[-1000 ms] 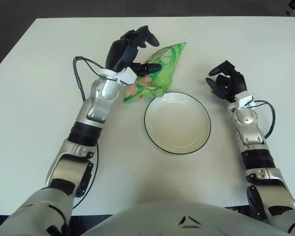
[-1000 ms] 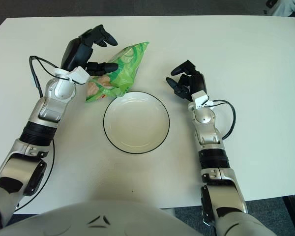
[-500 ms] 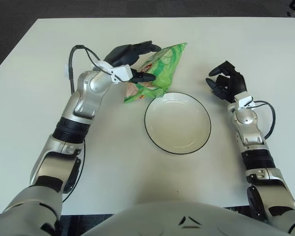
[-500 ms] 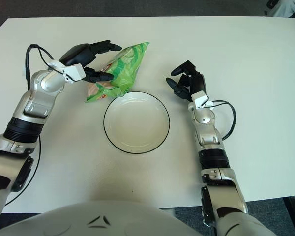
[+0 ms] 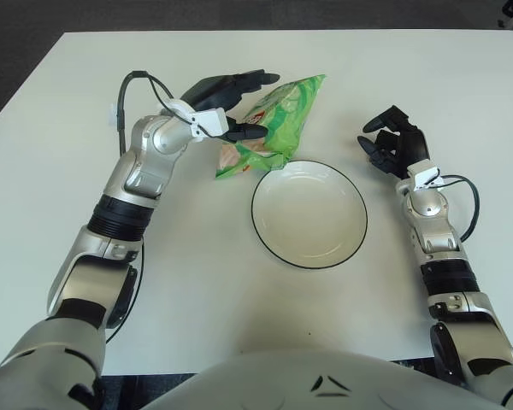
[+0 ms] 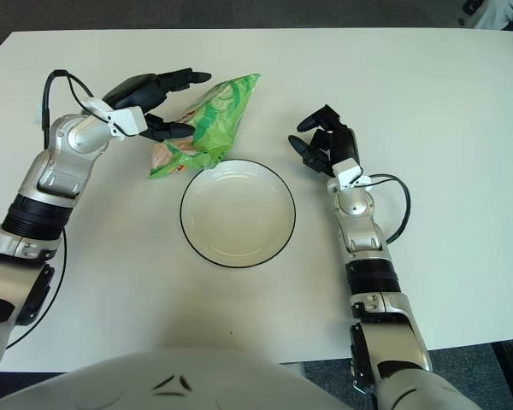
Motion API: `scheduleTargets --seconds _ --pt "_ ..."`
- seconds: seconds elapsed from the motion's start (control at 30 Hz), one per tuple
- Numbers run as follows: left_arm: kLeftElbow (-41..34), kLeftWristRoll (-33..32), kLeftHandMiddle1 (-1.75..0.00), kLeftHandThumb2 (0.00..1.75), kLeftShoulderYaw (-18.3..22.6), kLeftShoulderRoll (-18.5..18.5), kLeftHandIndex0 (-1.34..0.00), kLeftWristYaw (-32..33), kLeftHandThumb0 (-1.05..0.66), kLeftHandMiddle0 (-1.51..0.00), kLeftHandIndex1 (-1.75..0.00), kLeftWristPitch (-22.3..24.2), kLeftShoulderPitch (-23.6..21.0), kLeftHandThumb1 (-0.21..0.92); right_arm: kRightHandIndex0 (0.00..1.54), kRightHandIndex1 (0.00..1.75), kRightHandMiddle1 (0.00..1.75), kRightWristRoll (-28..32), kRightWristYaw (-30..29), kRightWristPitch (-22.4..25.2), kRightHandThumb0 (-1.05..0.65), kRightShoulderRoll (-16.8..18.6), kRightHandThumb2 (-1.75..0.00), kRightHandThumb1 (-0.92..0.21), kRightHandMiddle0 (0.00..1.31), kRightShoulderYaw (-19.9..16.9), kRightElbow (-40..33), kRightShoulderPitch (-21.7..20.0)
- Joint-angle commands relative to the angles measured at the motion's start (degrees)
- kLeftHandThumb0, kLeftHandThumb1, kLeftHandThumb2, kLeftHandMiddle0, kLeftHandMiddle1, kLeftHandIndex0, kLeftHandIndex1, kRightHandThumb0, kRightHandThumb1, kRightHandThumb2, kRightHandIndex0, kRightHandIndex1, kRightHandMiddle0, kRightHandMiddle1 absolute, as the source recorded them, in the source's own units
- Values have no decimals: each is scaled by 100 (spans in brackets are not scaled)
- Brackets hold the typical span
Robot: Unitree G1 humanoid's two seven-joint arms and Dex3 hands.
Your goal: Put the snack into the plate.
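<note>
A green snack bag lies on the white table, just behind the left rim of an empty white plate with a dark edge. My left hand is at the bag's left side, fingers spread flat past its far left edge and the thumb reaching against its near side. The fingers do not close round the bag. My right hand shows to the right of the plate with its fingers loosely curled and nothing in them.
A black cable loops from my left forearm over the table at the left. The table's far edge runs along the top, with dark floor beyond it.
My left hand has swung from upright above the bag's left side to lying flat, fingers stretched out behind the bag; the elbow moved left. Bag, plate and right hand stayed put.
</note>
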Motion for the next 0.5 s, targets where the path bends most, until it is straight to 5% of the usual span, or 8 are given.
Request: scheduleTargets --seconds 0.0,0.47 --pt "-11 214 0 55 -140 95 -25 -49 -93 -25 -13 -16 -21 92 84 173 149 -183 25 185 -37 325 -29 -92 45 218 812 1137" --pt "464 741 0 56 -336 -133 -24 502 -97 -20 -10 -69 -5 92 83 173 150 -216 8 189 -37 310 -29 -92 45 234 805 1138"
